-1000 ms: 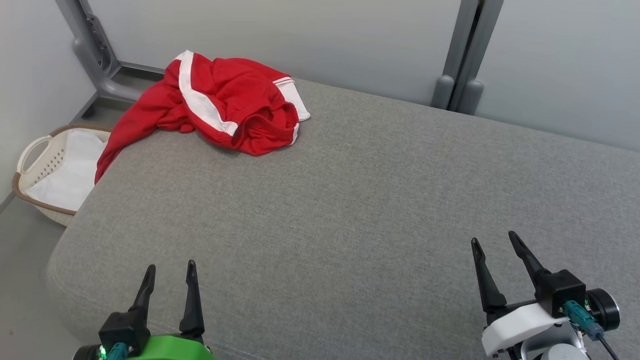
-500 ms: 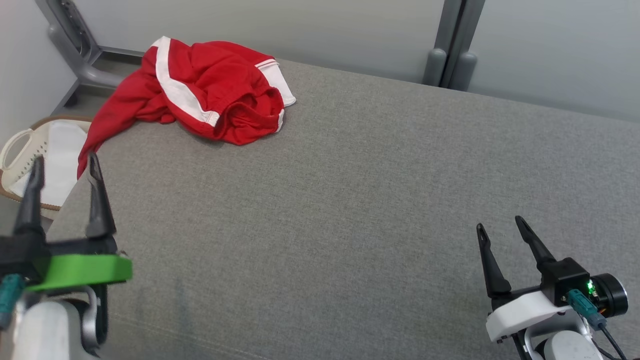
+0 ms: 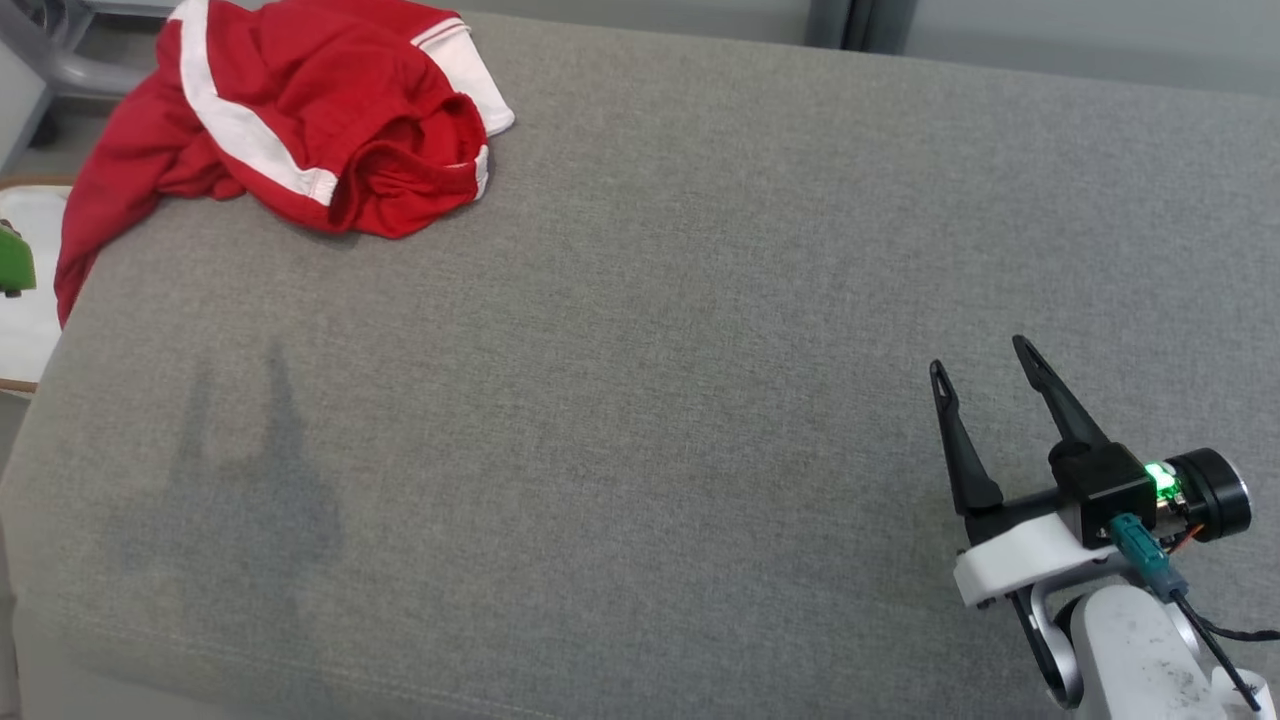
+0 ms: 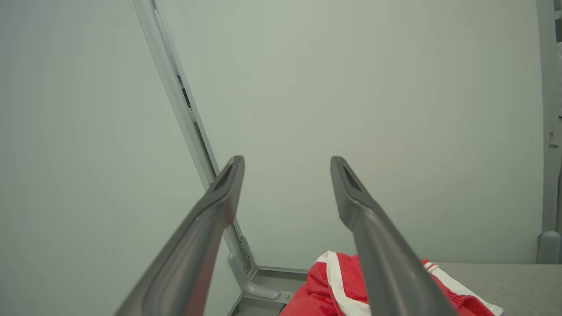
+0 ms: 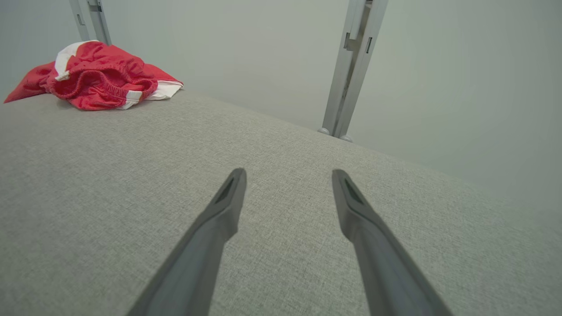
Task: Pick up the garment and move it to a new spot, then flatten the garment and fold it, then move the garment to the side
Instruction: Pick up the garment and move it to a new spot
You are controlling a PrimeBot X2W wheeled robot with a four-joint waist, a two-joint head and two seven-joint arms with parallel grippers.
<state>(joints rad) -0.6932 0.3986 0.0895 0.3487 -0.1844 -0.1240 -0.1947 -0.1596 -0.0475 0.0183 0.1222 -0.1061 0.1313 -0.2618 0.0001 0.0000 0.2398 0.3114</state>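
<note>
the crumpled red white-striped garment (image 3: 300, 130) overhangs the far left edge of the grey fabric surface (image 3: 650, 400), bare cloth running to the right gripper (image 3: 978, 354), jaws apart, as on the left gripper (image 4: 287, 160).

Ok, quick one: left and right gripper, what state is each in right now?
Left gripper: open, holding nothing.
Right gripper: open, holding nothing.
</note>
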